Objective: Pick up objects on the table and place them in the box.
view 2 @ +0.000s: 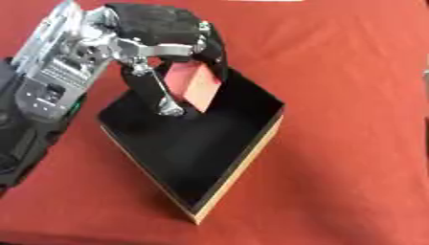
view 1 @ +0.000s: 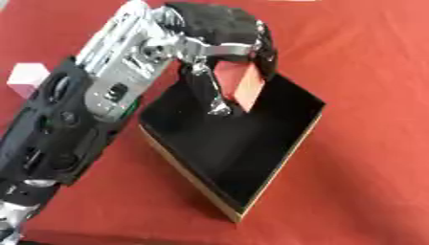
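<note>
My left hand (view 1: 220, 29) reaches in from the left and hovers over the far corner of the box (view 1: 276, 167). Its fingers and thumb are curled round a red block (view 1: 249, 87), which hangs tilted just above the box's black inside. The box is a shallow open tray with black lining and tan side walls, lying askew on the red tablecloth. A pale pink block (view 1: 27, 79) sits on the cloth at the far left, beside my forearm. My right hand shows in neither view.
Red cloth (view 2: 352, 95) covers the table all round the box. My left forearm (view 1: 75, 119) crosses the left side of the view and hides the cloth under it. A dark object (view 2: 425, 72) just shows at the right edge.
</note>
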Action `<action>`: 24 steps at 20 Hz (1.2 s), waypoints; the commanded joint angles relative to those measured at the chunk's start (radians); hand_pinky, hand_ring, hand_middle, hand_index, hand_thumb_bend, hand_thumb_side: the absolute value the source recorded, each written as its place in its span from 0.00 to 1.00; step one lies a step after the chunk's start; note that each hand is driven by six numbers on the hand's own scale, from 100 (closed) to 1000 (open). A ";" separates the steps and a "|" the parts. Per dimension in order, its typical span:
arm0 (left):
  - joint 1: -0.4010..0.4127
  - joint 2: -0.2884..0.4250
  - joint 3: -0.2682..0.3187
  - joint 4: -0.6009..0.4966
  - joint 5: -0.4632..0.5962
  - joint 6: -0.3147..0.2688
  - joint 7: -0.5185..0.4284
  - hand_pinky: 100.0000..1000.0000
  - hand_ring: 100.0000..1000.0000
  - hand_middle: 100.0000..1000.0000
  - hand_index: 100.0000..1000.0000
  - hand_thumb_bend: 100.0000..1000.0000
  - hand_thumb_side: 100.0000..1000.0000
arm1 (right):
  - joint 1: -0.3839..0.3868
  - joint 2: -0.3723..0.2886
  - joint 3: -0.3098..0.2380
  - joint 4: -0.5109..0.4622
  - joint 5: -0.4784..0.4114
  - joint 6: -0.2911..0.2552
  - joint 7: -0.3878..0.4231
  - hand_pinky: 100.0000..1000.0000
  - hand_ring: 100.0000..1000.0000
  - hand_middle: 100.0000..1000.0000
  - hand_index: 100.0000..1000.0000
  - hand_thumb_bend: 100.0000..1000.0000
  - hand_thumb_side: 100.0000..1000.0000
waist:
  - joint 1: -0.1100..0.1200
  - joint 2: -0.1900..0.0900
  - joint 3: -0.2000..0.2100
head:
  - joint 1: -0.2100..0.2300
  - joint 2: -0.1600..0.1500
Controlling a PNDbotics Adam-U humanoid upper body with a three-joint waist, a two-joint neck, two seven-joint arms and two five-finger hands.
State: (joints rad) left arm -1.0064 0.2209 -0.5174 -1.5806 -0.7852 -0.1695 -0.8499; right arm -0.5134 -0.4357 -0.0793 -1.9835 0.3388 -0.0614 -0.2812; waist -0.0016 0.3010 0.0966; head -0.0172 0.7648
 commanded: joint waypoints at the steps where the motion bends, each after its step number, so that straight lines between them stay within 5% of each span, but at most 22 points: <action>1: -0.004 -0.020 -0.012 0.042 -0.050 -0.027 0.016 0.26 0.48 0.54 0.72 0.19 0.00 | -0.009 -0.011 -0.004 -0.017 -0.008 -0.005 0.001 0.79 0.62 0.49 0.78 0.00 0.63 | -0.001 -0.017 -0.003 | 0.003 0.005; 6: 0.022 -0.038 -0.027 0.101 -0.126 -0.074 0.021 0.36 0.56 0.62 0.77 0.22 0.08 | -0.007 -0.010 -0.006 -0.017 -0.010 -0.005 -0.002 0.79 0.62 0.49 0.78 0.00 0.63 | 0.000 -0.017 -0.008 | -0.001 0.005; 7: 0.025 -0.039 -0.028 0.107 -0.138 -0.083 0.021 0.50 0.70 0.73 0.85 0.29 0.14 | -0.007 -0.010 -0.006 -0.017 -0.010 -0.005 -0.002 0.79 0.62 0.49 0.78 0.00 0.63 | 0.000 -0.018 -0.009 | -0.001 0.005; 11: 0.027 -0.034 -0.025 0.098 -0.185 -0.123 0.020 0.68 0.83 0.84 0.93 0.51 0.25 | -0.006 -0.010 -0.006 -0.017 -0.010 -0.005 -0.001 0.79 0.62 0.49 0.78 0.00 0.63 | -0.001 -0.020 -0.012 | -0.001 0.005; 18: 0.033 -0.021 0.007 0.049 -0.214 -0.143 0.043 0.72 0.87 0.89 0.97 0.52 0.32 | 0.000 -0.008 -0.008 -0.017 -0.010 -0.004 -0.002 0.79 0.62 0.49 0.78 0.00 0.63 | -0.002 -0.025 -0.010 | -0.001 0.005; 24: 0.037 -0.002 0.050 -0.024 -0.186 -0.107 0.073 0.67 0.83 0.85 0.94 0.44 0.23 | 0.002 -0.008 -0.009 -0.017 -0.009 -0.005 -0.003 0.79 0.62 0.49 0.78 0.00 0.63 | -0.002 -0.028 -0.008 | -0.004 0.005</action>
State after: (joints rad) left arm -0.9573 0.2032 -0.4866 -1.5729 -0.9788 -0.2825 -0.7825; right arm -0.5013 -0.4276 -0.0799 -1.9835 0.3313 -0.0624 -0.2823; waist -0.0020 0.2960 0.0885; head -0.0194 0.7648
